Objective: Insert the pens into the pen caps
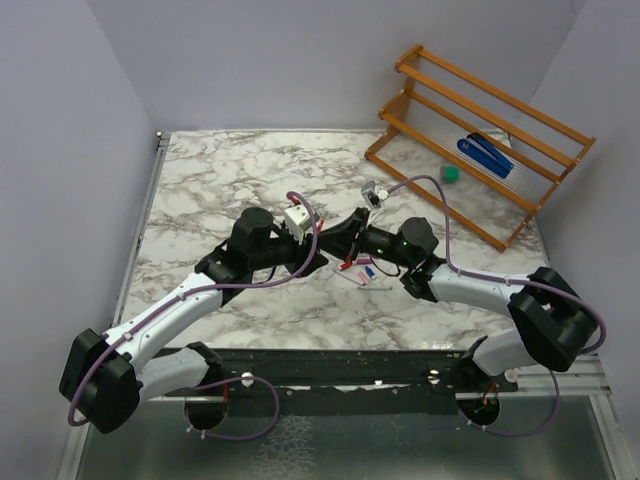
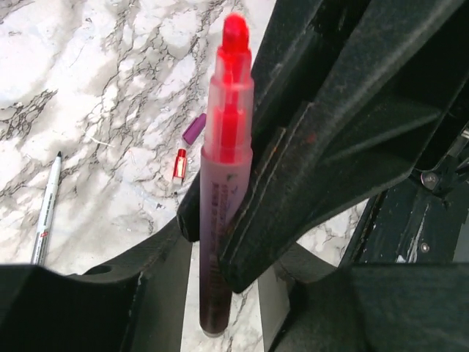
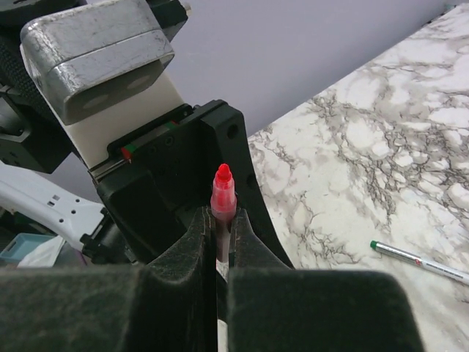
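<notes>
Several pens (image 1: 360, 277) lie near the middle of the table (image 1: 220, 180) in the top view. Left wrist: the left gripper (image 2: 227, 293) stands parted around the red pen (image 2: 226, 183), which has a frosted barrel and a translucent pink top. Right wrist: the right gripper (image 3: 222, 227) pinches that barrel. The pen is probably light, stiff and slick, and best taken mid-barrel.

premises are presenting as a robotics lab test cell: plain lilac walls (image 1: 60, 120) are enclosing a marble-patterned table (image 1: 220, 180), with a cabled left arm (image 1: 170, 320) and right arm (image 1: 480, 290) sitting bolted to a metal rail (image 1: 340, 365).
</notes>
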Available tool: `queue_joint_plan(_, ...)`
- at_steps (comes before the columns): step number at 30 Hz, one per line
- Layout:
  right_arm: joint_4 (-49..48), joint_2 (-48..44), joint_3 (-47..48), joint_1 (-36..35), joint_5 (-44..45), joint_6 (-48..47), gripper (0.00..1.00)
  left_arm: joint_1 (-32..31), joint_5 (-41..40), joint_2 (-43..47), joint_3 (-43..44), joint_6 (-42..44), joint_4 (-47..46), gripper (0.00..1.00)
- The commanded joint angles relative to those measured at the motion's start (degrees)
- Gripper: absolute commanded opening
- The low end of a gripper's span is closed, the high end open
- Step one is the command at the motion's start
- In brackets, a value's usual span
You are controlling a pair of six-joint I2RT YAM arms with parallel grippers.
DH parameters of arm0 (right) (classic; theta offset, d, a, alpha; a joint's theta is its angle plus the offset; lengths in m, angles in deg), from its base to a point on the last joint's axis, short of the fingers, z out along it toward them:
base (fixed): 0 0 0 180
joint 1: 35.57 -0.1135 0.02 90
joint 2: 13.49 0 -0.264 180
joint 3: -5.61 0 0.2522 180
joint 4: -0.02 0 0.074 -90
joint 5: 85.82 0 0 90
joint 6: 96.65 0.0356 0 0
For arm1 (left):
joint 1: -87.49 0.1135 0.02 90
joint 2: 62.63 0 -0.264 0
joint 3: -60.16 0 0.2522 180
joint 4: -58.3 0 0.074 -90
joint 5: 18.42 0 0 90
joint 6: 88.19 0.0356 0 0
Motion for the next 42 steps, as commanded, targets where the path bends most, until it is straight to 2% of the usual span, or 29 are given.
queue_joint_plan(1,-3.0,1.0,1.2,-1.0,-1.2,0.9,0.00,0.0,-0.5,1.8,-0.4,-0.2,-1.1,0.35)
queue_joint_plan(3,-2.6,1.1,1.1,-1.1,-1.2,0.8,0.00,0.1,-1.3,2.3,-0.4,-0.1,-1.2,0.24)
queue_joint_plan(5,-2.7,1.4,1.2,-1.1,-1.2,0.9,0.00,0.3,-1.8,2.8,-0.6,-0.1,-1.4,0.03)
queue_joint_plan(6,-2.7,1.5,1.2,-1.2,-1.3,0.9,0.00,0.4,-2.1,2.9,-0.7,-0.1,-1.5,0.00)
queue_joint_plan(10,-1.4,1.6,1.8,-1.3,-1.0,0.4,0.02,0.6,-3.5,4.4,-1.5,-0.1,-2.1,0.00)
queue_joint_plan(11,-0.1,1.4,2.1,-1.3,-0.5,-0.4,0.13,0.6,-4.2,4.6,-1.7,-0.2,-2.2,0.00)
queue_joint_plan(13,4.5,-0.2,2.7,-1.3,2.2,-3.0,0.40,0.7,-5.7,4.6,-1.6,-0.1,-1.4,0.00)
queue_joint_plan(16,15.1,-5.1,2.9,-1.3,12.1,-8.2,0.73,0.7,-7.5,4.1,-1.1,0.3,0.3,0.00)
queue_joint_plan(19,28.9,-11.9,3.3,-1.2,25.8,-12.5,0.96,0.7,-8.8,3.9,-0.7,0.6,1.6,0.00)
queue_joint_plan(20,33.8,-14.3,3.3,-1.1,29.9,-13.4,1.00,0.7,-9.3,3.8,-0.5,0.8,2.0,0.00)
queue_joint_plan(22,42.9,-18.7,3.0,-1.1,36.1,-13.8,1.00,0.8,-10.4,3.4,0.0,1.2,3.1,0.00)
queue_joint_plan(25,55.3,-23.7,1.3,-1.2,40.1,-9.6,0.98,0.9,-11.4,2.9,0.6,1.6,4.2,0.00)
queue_joint_plan(28,67.5,-20.5,1.5,-3.3,43.3,-1.8,0.92,1.3,-11.6,2.9,1.0,1.6,4.6,0.00)
queue_joint_plan(30,73.5,-15.7,2.6,-9.4,48.5,3.1,0.95,1.5,-11.7,2.9,1.2,1.7,4.8,0.00)
queue_joint_plan(33,76.1,-8.7,5.1,-13.8,52.2,8.6,0.97,1.7,-12.2,3.2,1.3,2.0,5.6,0.00)
queue_joint_plan(42,79.3,-0.1,8.9,-13.9,56.8,14.0,0.96,1.7,-13.2,4.0,1.0,2.2,6.7,0.00)
